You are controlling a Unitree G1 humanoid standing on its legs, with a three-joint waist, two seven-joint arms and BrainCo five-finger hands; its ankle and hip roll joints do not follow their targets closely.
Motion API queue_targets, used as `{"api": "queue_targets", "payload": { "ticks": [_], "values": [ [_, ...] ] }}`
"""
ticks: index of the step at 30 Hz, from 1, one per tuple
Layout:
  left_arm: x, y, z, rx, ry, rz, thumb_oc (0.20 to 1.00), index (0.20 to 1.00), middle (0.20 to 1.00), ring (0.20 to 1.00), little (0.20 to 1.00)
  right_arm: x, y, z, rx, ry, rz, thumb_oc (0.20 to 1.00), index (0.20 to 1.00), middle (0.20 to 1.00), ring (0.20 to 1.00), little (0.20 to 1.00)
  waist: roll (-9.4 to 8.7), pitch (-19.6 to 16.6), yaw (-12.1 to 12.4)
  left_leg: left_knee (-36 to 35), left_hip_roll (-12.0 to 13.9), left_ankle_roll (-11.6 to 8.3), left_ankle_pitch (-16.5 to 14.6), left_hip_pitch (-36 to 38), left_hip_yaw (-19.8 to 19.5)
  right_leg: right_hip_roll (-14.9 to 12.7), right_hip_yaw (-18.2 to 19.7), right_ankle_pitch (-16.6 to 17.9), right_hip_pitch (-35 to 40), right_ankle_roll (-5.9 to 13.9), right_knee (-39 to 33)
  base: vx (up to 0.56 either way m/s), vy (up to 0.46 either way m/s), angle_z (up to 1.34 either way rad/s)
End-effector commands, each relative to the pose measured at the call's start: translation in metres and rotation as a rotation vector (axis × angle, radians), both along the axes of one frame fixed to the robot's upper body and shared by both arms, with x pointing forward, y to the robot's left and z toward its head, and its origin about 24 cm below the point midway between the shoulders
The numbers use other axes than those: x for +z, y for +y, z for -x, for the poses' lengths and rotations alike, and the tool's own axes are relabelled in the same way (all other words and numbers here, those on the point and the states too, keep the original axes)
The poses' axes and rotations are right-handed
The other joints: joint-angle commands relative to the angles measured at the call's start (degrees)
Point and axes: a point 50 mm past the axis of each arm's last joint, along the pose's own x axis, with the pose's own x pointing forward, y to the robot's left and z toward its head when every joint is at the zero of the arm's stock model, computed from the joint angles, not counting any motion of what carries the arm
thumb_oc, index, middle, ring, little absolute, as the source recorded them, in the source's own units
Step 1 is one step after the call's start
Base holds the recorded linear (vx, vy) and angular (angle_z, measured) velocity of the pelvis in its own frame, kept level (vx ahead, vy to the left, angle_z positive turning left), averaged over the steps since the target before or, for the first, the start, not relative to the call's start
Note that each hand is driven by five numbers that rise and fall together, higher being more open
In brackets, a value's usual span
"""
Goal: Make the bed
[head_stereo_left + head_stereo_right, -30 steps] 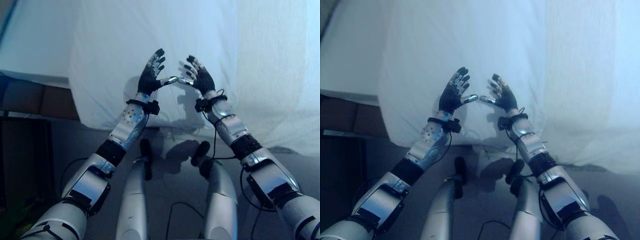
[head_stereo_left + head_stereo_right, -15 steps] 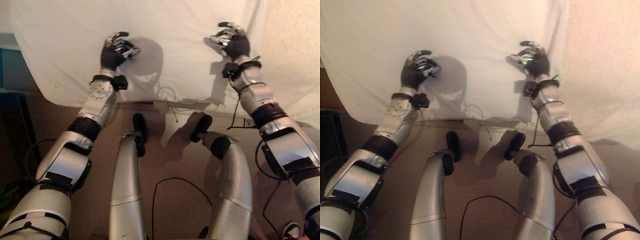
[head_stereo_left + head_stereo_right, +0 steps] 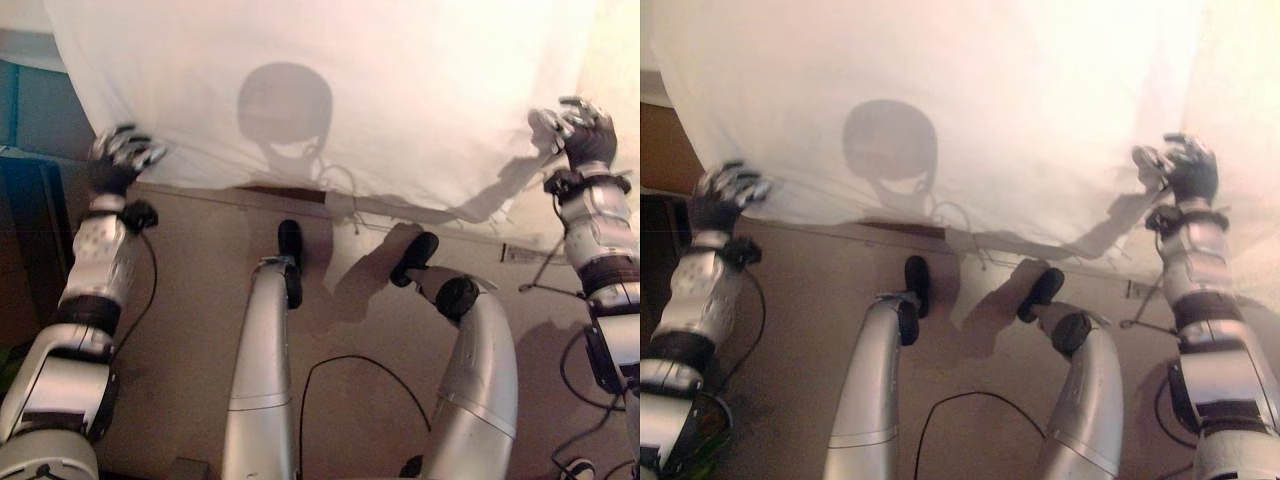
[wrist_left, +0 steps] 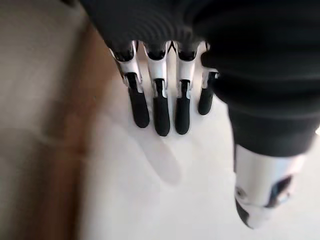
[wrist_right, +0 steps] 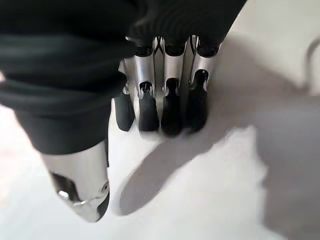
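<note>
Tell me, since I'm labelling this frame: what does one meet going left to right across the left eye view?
Left hand at the sheet's left lower edge → white sheet hanging across the middle → right hand against the sheet on the right.

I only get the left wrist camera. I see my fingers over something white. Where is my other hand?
Observer: The right hand is far over at the right side of the white sheet, well apart from yours.
Operator: Is it grabbing the sheet?
Observer: No. Its own wrist view shows its fingers loose over the sheet, with nothing pinched between them and the thumb.
Operator: So where on the sheet is my left hand?
Observer: The left hand is at the sheet's lower left corner, where the edge hangs down just above the floor.
</note>
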Motion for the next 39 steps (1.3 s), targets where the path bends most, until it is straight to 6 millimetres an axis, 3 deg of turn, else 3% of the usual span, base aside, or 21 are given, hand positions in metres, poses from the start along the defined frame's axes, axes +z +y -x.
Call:
{"api": "queue_targets", "payload": {
  "ticks": [1, 3, 8, 14, 15, 17, 18, 21, 25, 29, 30, 31, 32, 34, 35, 39],
  "values": [
    [-0.043, 0.035, 0.036, 0.189, 0.098, 0.101, 1.0, 1.0, 1.0, 1.0, 1.0, -0.086, -0.037, 0.064, -0.193, 0.272, -0.111, 1.0, 1.0, 1.0, 1.0, 1.0, 2.88, -1.75, -0.9, 5.26, -0.09, 0.86, -4.68, -0.82, 2.31, -0.19, 4.2, -1.87, -5.22, 7.4, 4.48, 0.03, 0.021, -0.11],
    [-0.061, 0.049, 0.056, 0.257, 0.161, 0.111, 1.0, 1.0, 1.0, 1.0, 1.0, -0.1, -0.044, 0.082, -0.232, 0.308, -0.137, 1.0, 1.0, 1.0, 1.0, 1.0, 2.74, -1.75, -0.9, 6.02, -0.1, 1.02, -4.98, -1.29, 2.05, -0.39, 4.48, -2.24, -5.71, 7.37, 5.32, 0.04, 0.015, -0.11],
    [-0.082, 0.071, 0.09, 0.395, 0.26, 0.128, 1.0, 1.0, 1.0, 1.0, 1.0, -0.126, -0.049, 0.11, -0.292, 0.371, -0.188, 1.0, 1.0, 1.0, 1.0, 1.0, 2.61, -1.75, -1.12, 7.48, -0.52, 1.19, -5.3, -2.56, 1.87, -0.76, 4.95, -3.1, -6.99, 7.13, 7.11, 0.02, 0.002, 0.0],
    [-0.115, 0.064, 0.104, 0.424, 0.389, 0.175, 1.0, 1.0, 1.0, 1.0, 1.0, -0.15, -0.038, 0.121, -0.298, 0.469, -0.199, 1.0, 1.0, 1.0, 1.0, 1.0, 2.34, -1.75, -1.32, 6.78, -0.37, 1.19, -5.17, -1.06, 1.81, -1.16, 4.35, -2.84, -5.33, 7.11, 6.21, -0.01, -0.004, 0.03],
    [-0.136, 0.048, 0.102, 0.388, 0.465, 0.201, 1.0, 1.0, 1.0, 1.0, 1.0, -0.158, -0.027, 0.116, -0.263, 0.533, -0.162, 1.0, 1.0, 1.0, 1.0, 1.0, 1.98, -1.75, -1.46, 4.5, 0.02, 1.04, -4.99, 1.84, 2.37, -0.89, 3.45, -2.05, -2.57, 7.29, 3.45, -0.1, -0.02, -0.02],
    [-0.155, 0.028, 0.099, 0.314, 0.534, 0.195, 1.0, 1.0, 1.0, 1.0, 1.0, -0.168, -0.014, 0.112, -0.211, 0.59, -0.132, 1.0, 1.0, 1.0, 1.0, 1.0, 1.7, -1.75, -1.56, 0.3, 0.46, 0.62, -4.02, 6.2, 2.93, -0.24, 1.43, -0.89, 2.5, 7.66, -0.92, -0.13, -0.051, -0.02],
    [-0.17, 0.012, 0.1, 0.255, 0.589, 0.197, 1.0, 1.0, 1.0, 1.0, 1.0, -0.177, -0.006, 0.114, -0.184, 0.625, -0.129, 1.0, 1.0, 1.0, 1.0, 1.0, 1.46, -1.75, -1.78, -2.97, 0.88, 0.25, -3.16, 9.89, 3.19, 0.57, -0.17, 0.13, 6.85, 7.94, -4.57, -0.12, -0.087, -0.05],
    [-0.197, -0.013, 0.108, 0.161, 0.711, 0.178, 1.0, 1.0, 1.0, 1.0, 1.0, -0.203, 0.018, 0.123, -0.078, 0.752, -0.078, 1.0, 1.0, 1.0, 1.0, 1.0, 0.03, -1.75, -1.92, -10.73, 1.14, -0.71, -0.82, 19.71, 3.89, 2.32, -3.52, 2.31, 17.87, 8.8, -12.22, -0.07, -0.114, 0.07],
    [-0.221, -0.054, 0.114, -0.023, 0.9, -0.115, 1.0, 1.0, 1.0, 1.0, 1.0, -0.236, 0.062, 0.137, 0.063, 0.865, -0.04, 1.0, 1.0, 1.0, 1.0, 1.0, -2.43, -1.83, -2.11, -22.96, 1.62, -0.54, 1.76, 38.42, 3.63, 6.04, -6.96, 6.01, 36.19, 10.21, -24.16, 0.05, -0.09, 0.19],
    [-0.255, -0.071, 0.157, -0.133, 1.095, -0.084, 1.0, 1.0, 1.0, 1.0, 1.0, -0.269, 0.093, 0.175, 0.221, 1.047, -0.009, 1.0, 1.0, 1.0, 1.0, 1.0, -3.33, -9.31, -1.04, -38.56, 2.8, -2.2, 5.9, 56.42, 4.47, 9.88, -11.87, 8.95, 56.23, 11.66, -38.96, 0.26, -0.084, -0.14],
    [-0.261, -0.07, 0.17, -0.135, 1.137, -0.061, 1.0, 1.0, 1.0, 1.0, 1.0, -0.276, 0.093, 0.191, 0.224, 1.096, -0.028, 1.0, 1.0, 1.0, 1.0, 1.0, -3.01, -11.19, -0.63, -41.69, 2.95, -2.4, 6.74, 60.2, 4.59, 10.72, -13.26, 9.35, 60.3, 12.03, -41.8, 0.27, -0.036, -0.14],
    [-0.267, -0.075, 0.181, -0.103, 1.136, 0.044, 1.0, 1.0, 1.0, 1.0, 1.0, -0.284, 0.1, 0.203, 0.231, 1.142, -0.051, 1.0, 1.0, 1.0, 1.0, 1.0, -3.19, -14.55, -0.54, -48.69, 3.02, -2.75, 10.12, 65.74, 5.65, 12.29, -15.9, 11.91, 66.72, 12.05, -48.16, 0.23, -0.034, -0.19],
    [-0.268, -0.075, 0.182, -0.102, 1.138, 0.045, 1.0, 1.0, 1.0, 1.0, 1.0, -0.284, 0.1, 0.204, 0.233, 1.145, -0.05, 1.0, 1.0, 1.0, 1.0, 1.0, -2.96, -14.22, -0.51, -49.1, 3.37, -3.32, 9.18, 67.14, 5.18, 12.82, -15.25, 11.15, 67.78, 12.87, -48.1, 0.13, -0.009, -0.05],
    [-0.274, -0.083, 0.19, -0.139, 1.17, 0.068, 1.0, 1.0, 1.0, 1.0, 1.0, -0.289, 0.106, 0.208, 0.3, 1.21, -0.001, 1.0, 1.0, 1.0, 1.0, 1.0, -2.45, -17.59, -0.44, -54.63, 3.27, -3.65, 12.34, 71.84, 6.4, 13.98, -16.84, 13.69, 72.59, 12.97, -53.54, 0.12, 0.034, 0.01],
    [-0.276, -0.086, 0.194, -0.156, 1.183, 0.061, 1.0, 1.0, 1.0, 1.0, 1.0, -0.292, 0.107, 0.216, 0.319, 1.249, 0.005, 1.0, 1.0, 1.0, 1.0, 1.0, -2.32, -19.27, -0.08, -56.12, 3.27, -3.68, 12.61, 73.7, 6.59, 14.78, -16.97, 13.89, 74.63, 13.0, -55.33, 0.12, 0.0, -0.09],
    [-0.28, -0.091, 0.202, -0.145, 1.195, 0.098, 1.0, 1.0, 1.0, 1.0, 1.0, -0.295, 0.117, 0.215, 0.361, 1.26, 0.014, 1.0, 1.0, 1.0, 1.0, 1.0, -1.95, -24.15, 0.61, -60.47, 3.49, -4.41, 13.67, 78.71, 7.84, 16.4, -17.32, 15.14, 80.0, 13.63, -61.27, 0.08, 0.002, -0.15]
  ]
}}
